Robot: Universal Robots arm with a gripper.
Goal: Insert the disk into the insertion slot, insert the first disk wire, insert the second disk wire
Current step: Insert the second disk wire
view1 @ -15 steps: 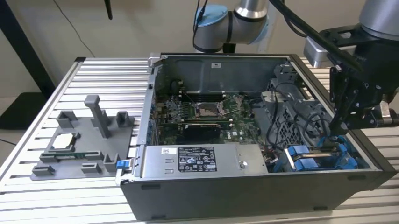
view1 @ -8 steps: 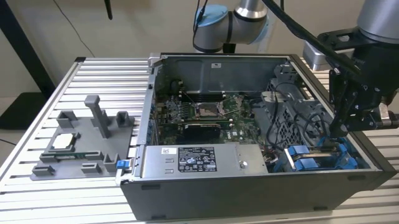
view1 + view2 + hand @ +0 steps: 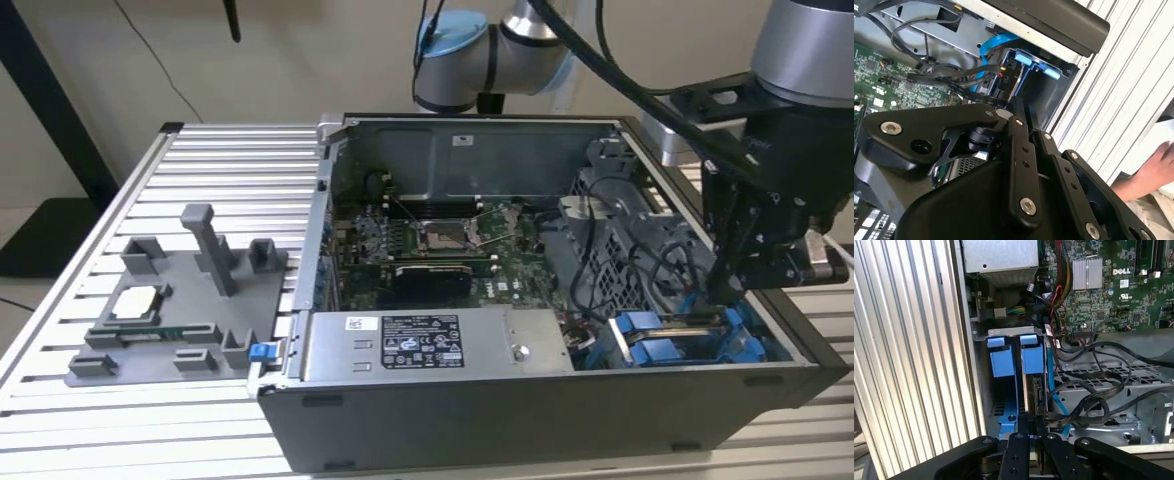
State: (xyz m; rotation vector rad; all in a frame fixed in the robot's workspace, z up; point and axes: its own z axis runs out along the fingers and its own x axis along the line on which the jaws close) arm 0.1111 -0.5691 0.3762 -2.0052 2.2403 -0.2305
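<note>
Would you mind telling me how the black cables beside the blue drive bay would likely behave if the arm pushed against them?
The black cables hang in loose loops over the perforated cage, so they would probably flex aside rather than resist. They look thin and light. Being draped near the insertion slot, they might snag.

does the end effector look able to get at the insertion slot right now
Probably yes: the end effector hangs right above the insertion slot, though black cables crowd one side.

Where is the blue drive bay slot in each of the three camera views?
Exterior view: the insertion slot sits at the case's corner on the exterior view's right, below the gripper.
First wrist view: the slot lies beside the ribbed table.
Second wrist view: the slot lies under the case edge.
Shared landmark: black cables.
</note>
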